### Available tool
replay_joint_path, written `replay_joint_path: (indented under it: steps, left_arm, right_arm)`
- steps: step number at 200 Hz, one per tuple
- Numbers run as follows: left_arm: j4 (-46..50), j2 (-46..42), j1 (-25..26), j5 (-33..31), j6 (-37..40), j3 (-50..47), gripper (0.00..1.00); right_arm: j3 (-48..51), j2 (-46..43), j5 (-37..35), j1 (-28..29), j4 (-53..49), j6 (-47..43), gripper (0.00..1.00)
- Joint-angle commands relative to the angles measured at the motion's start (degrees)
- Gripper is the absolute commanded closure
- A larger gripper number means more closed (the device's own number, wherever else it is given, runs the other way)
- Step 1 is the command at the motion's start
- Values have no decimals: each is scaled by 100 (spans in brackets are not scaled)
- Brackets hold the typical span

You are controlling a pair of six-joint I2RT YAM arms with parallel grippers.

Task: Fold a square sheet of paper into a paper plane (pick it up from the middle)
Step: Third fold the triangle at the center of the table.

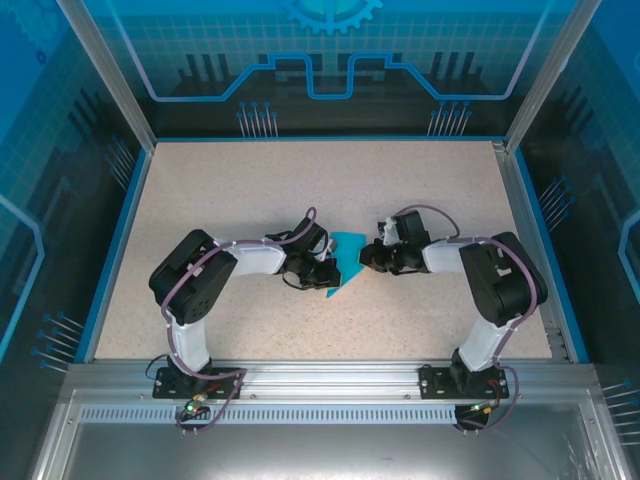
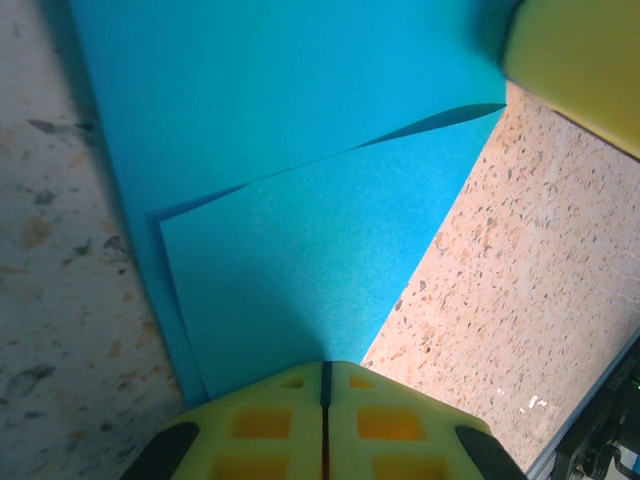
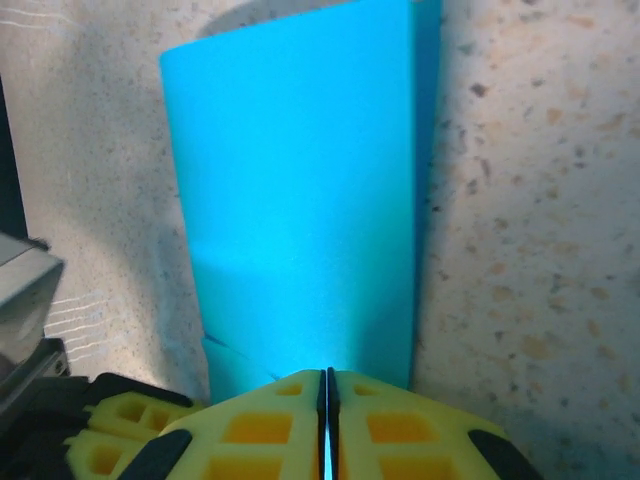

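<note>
The square sheet of paper point(image 1: 347, 258) lies partly folded in the middle of the table, cyan-blue, with one sharp corner toward the near left. In the left wrist view a folded flap point(image 2: 320, 260) lies over the lower layer, its far edge slightly lifted. My left gripper point(image 1: 323, 270) is shut, its tips point(image 2: 325, 365) resting on the flap's near end. My right gripper point(image 1: 368, 257) is slightly open on the paper's right side, and a cyan sliver shows between its tips point(image 3: 326, 375). The paper point(image 3: 300, 200) stretches away from it as a tall strip.
The speckled tabletop point(image 1: 250, 190) is bordered by a blue rim and metal frame posts. One right finger point(image 2: 580, 60) shows in the left wrist view. The left gripper's fingers point(image 3: 110, 425) sit close by in the right wrist view.
</note>
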State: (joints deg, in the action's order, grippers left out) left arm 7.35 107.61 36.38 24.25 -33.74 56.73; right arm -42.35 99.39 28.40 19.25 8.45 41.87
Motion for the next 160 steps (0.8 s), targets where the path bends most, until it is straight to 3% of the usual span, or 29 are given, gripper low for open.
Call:
replay_joint_path:
  steps: [1, 73, 96, 121, 160]
  left_arm:
    - [653, 45, -31, -364, 201, -189, 92]
    - [657, 14, -12, -315, 210, -117, 91]
    - [658, 14, -16, -272, 227, -91, 90]
    - [722, -63, -17, -280, 245, -70, 89]
    - [898, -600, -14, -200, 231, -2, 87]
  right_arm:
    - [-168, -440, -97, 206, -385, -243, 88]
    - [71, 4, 15, 689, 219, 202, 90]
    - [-61, 231, -10, 703, -55, 54, 91]
    - [-175, 366, -513, 697, -674, -118, 91]
    - [-130, 452, -623, 709, -774, -115, 92]
